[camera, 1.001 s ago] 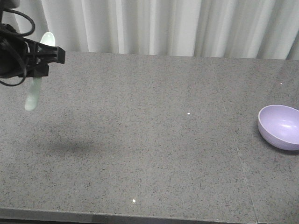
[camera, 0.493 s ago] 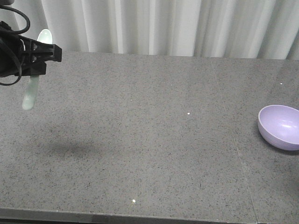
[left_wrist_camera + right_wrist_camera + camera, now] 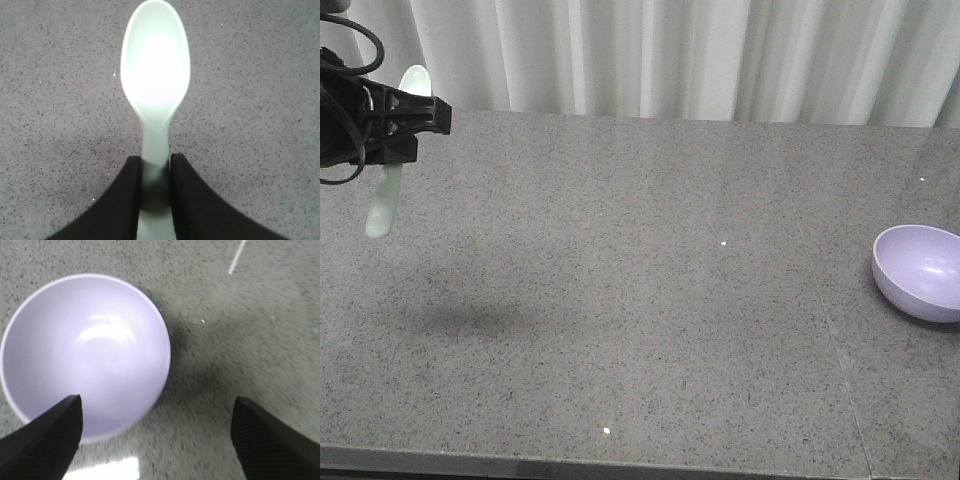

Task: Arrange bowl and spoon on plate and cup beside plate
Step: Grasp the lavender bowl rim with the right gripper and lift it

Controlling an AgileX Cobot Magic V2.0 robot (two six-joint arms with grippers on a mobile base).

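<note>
My left gripper (image 3: 428,115) hangs above the table's far left corner, shut on the pale mint-green spoon (image 3: 382,205). The spoon's handle slants down below the jaws and its head sticks out above them. In the left wrist view the black fingers (image 3: 131,192) pinch the spoon (image 3: 156,65) at its neck, at the gripper (image 3: 155,162). The lavender bowl (image 3: 920,270) sits at the right edge of the table. My right gripper (image 3: 156,401) hovers over the bowl (image 3: 85,345), open, its left finger above the rim. The plate and the cup are out of view.
A grey speckled stone table (image 3: 640,300) fills the front view, with a seam line (image 3: 830,320) running through its right part. White curtains (image 3: 670,55) hang behind the far edge. The front edge runs along the bottom of the view.
The left gripper has drifted slightly left and up with the spoon in it. The bowl has not moved.
</note>
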